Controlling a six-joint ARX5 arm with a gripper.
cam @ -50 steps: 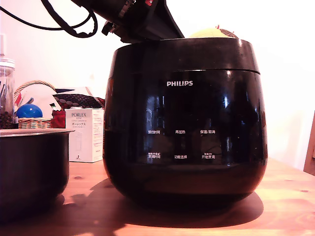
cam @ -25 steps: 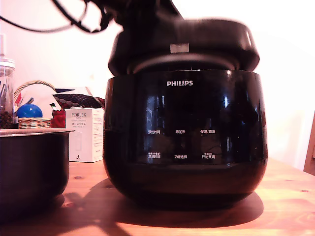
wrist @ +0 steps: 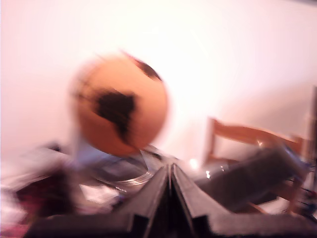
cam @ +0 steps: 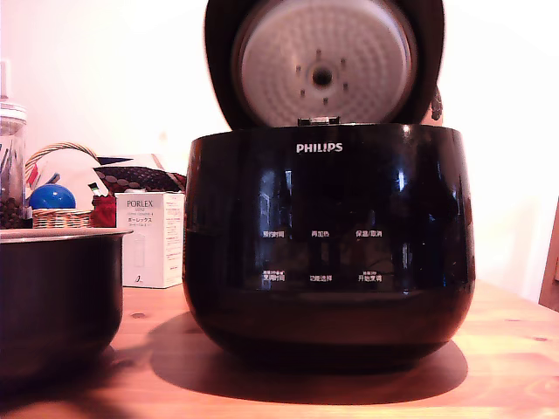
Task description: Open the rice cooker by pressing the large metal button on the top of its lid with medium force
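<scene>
lid [cam: 321,65] popped up, top centre of exterior view | rice cooker [cam: 327,236] open | gripper [wrist: 171,181] pinched together, empty (blurry, cooker's direction unclear)

Blurred view, pincer [wrist: 171,173] fingers pressed together, orange ball [wrist: 121,111] with dark patches beyond

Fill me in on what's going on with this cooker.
The black Philips rice cooker sits on the wooden table with its lid swung up, its pale dimpled underside facing the exterior camera. The arm is out of the exterior view. In the blurry wrist view the pincer looks shut, holding nothing. So the opening appears done.
</scene>
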